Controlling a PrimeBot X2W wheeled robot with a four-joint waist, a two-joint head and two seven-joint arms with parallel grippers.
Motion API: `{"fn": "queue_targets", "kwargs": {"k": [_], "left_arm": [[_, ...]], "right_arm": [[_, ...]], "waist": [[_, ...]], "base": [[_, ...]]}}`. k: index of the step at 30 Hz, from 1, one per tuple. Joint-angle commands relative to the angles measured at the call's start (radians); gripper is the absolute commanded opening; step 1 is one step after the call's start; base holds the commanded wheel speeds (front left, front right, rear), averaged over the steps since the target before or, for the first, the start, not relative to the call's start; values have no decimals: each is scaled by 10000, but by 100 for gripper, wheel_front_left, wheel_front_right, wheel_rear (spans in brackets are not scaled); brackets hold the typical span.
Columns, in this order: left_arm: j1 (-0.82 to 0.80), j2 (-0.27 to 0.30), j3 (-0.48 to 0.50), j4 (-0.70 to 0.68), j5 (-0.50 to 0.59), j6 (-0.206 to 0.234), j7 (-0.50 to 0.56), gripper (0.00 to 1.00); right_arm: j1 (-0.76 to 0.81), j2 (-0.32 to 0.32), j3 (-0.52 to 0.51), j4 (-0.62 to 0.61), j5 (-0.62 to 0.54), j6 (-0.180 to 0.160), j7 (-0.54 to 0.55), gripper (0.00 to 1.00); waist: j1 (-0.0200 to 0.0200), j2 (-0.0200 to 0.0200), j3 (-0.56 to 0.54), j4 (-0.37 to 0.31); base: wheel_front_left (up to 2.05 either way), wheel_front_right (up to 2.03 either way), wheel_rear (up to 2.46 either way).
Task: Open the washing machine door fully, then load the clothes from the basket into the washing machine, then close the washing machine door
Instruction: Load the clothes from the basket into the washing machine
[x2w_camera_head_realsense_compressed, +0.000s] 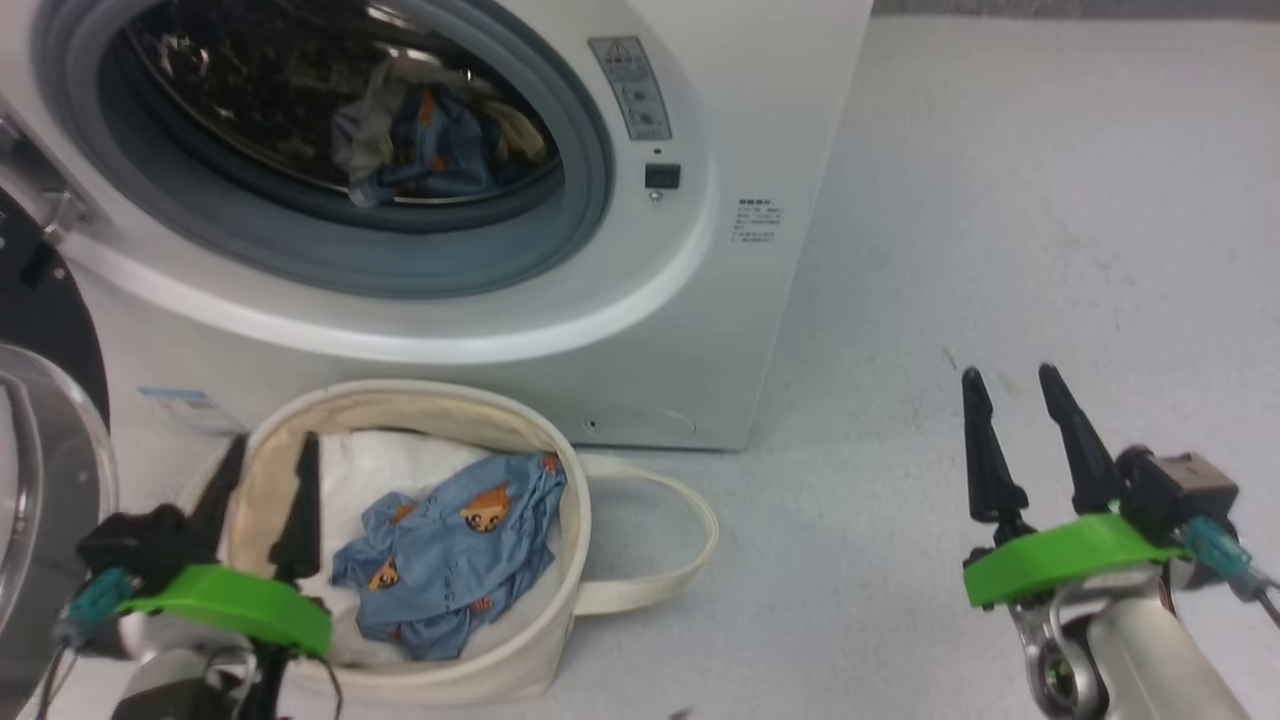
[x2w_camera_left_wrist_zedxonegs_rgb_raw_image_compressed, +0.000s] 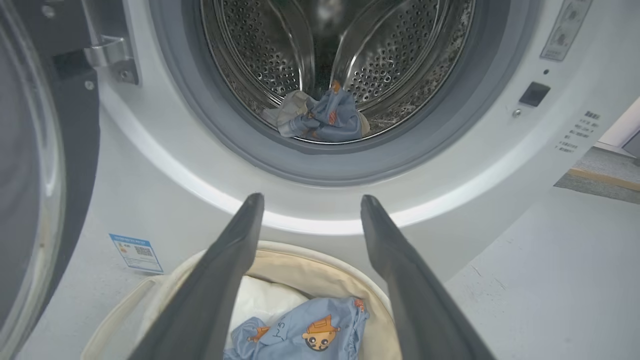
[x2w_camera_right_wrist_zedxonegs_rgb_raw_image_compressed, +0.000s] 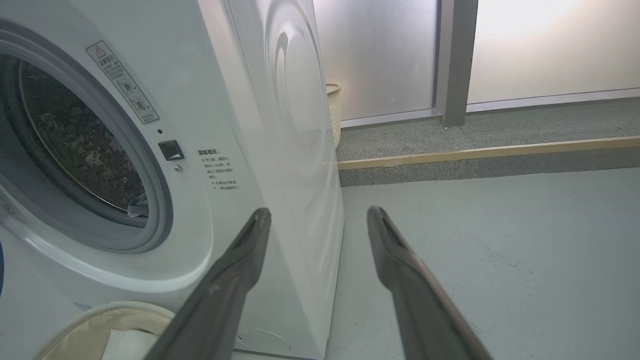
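The white washing machine (x2w_camera_head_realsense_compressed: 760, 120) stands with its door (x2w_camera_head_realsense_compressed: 45, 330) swung open at the left edge. Some clothes (x2w_camera_head_realsense_compressed: 430, 145) lie in the steel drum (x2w_camera_left_wrist_zedxonegs_rgb_raw_image_compressed: 400, 55). The cream basket (x2w_camera_head_realsense_compressed: 570, 560) sits on the floor in front, holding a blue garment with orange prints (x2w_camera_head_realsense_compressed: 455, 550) on white padding. My left gripper (x2w_camera_head_realsense_compressed: 270, 445) hangs open over the basket's left rim, nothing between its fingers; in the left wrist view the left gripper (x2w_camera_left_wrist_zedxonegs_rgb_raw_image_compressed: 310, 200) points at the machine's front below the drum opening. My right gripper (x2w_camera_head_realsense_compressed: 1010, 375) is open above bare floor to the right of the machine.
Grey floor (x2w_camera_head_realsense_compressed: 1050, 200) stretches right of the machine. A low wooden-edged step (x2w_camera_right_wrist_zedxonegs_rgb_raw_image_compressed: 475, 150) and frosted glass panels (x2w_camera_right_wrist_zedxonegs_rgb_raw_image_compressed: 380, 55) lie beyond. A pale woven bin (x2w_camera_right_wrist_zedxonegs_rgb_raw_image_compressed: 333, 112) stands behind the machine. One basket handle (x2w_camera_head_realsense_compressed: 690, 540) lies on the floor to the right.
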Motion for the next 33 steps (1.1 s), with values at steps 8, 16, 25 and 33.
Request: {"fn": "queue_targets", "kwargs": {"k": [8, 16, 25, 33], "left_arm": [[-1292, 227, -1115, 1398, -777, -57, -88, 100], [-2543, 59, -2113, 3198, -1235, -57, -88, 100], [-4236, 242, -2465, 4611, -1498, -57, -88, 100], [-5596, 187, -3134, 5621, -1773, -57, -86, 100]], "right_arm": [[-1355, -403, 878, -176, -253, 4, -124, 100], [-2104, -665, 967, -171, -293, 4, -102, 100], [-2831, -995, 665, -886, -646, 4, 414, 100], [-3122, -958, 442, -1711, -1091, 4, 889, 100]], "waist": [[-1, -1, 1213, -193], [-1, -1, 2179, -213], [-1, -1, 3730, -211], [-1, -1, 4914, -160]], "base": [[0, 0, 0], [0, 0, 0], [0, 0, 0], [0, 0, 0]]}}
